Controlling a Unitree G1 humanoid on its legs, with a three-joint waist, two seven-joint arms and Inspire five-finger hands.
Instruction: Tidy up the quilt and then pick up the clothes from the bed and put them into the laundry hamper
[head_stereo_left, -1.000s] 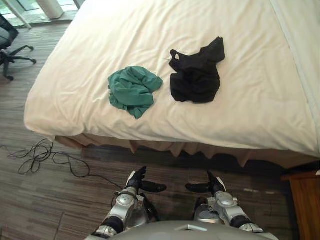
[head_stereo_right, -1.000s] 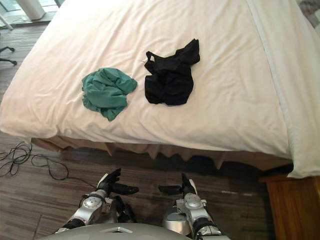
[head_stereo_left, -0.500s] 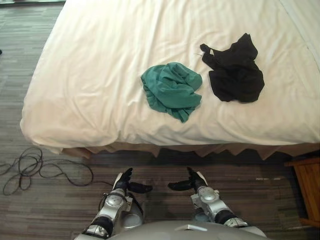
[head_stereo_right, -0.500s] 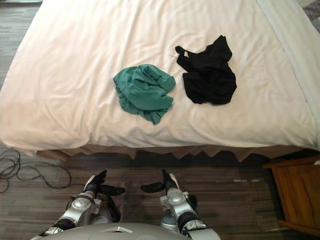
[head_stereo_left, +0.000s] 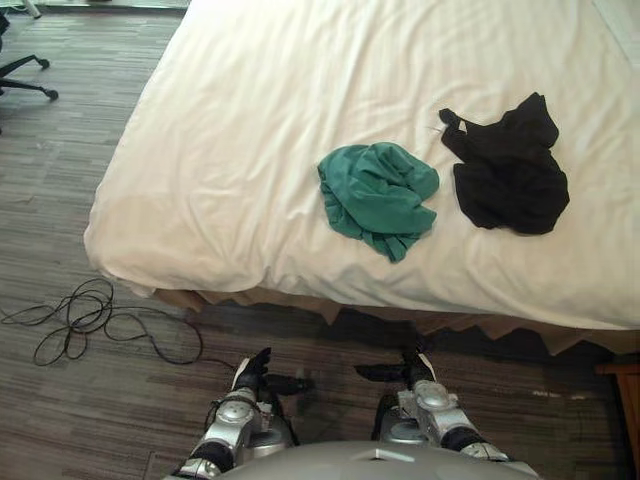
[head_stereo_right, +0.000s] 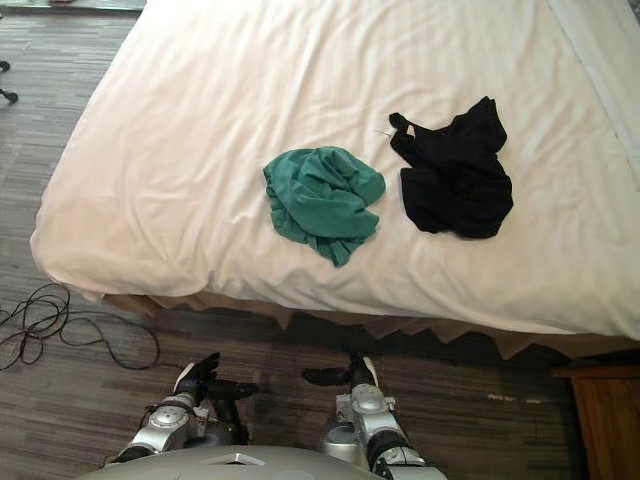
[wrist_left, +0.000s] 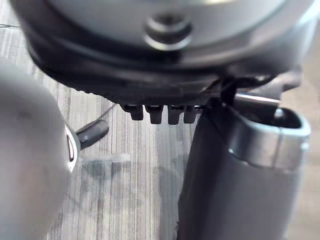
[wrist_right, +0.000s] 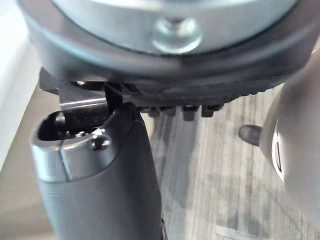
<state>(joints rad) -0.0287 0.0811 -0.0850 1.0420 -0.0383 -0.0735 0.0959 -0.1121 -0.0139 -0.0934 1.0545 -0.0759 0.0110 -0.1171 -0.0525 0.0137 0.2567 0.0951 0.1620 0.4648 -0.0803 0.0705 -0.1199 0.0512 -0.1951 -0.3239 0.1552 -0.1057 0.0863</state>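
The green garment (head_stereo_left: 378, 198) and the black garment (head_stereo_left: 507, 178) lie just apart on the smooth white quilt (head_stereo_left: 260, 140), near the bed's foot edge. Low over the wood floor (head_stereo_left: 90, 410), the left hand (head_stereo_left: 262, 379) and right hand (head_stereo_left: 403, 372) point flat, empty fingers at each other. The left eye view catches a chair base (head_stereo_left: 25, 75); the right eye view shows a wooden bedside cabinet (head_stereo_right: 605, 420). Since half a second ago only the camera has shifted; the clothes lie as before.

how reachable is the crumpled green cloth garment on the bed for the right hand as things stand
Probably not yet. The right hand hangs low over the wooden floor, short of the white quilt, and the crumpled green cloth garment lies well in on it. Nothing blocks the way.
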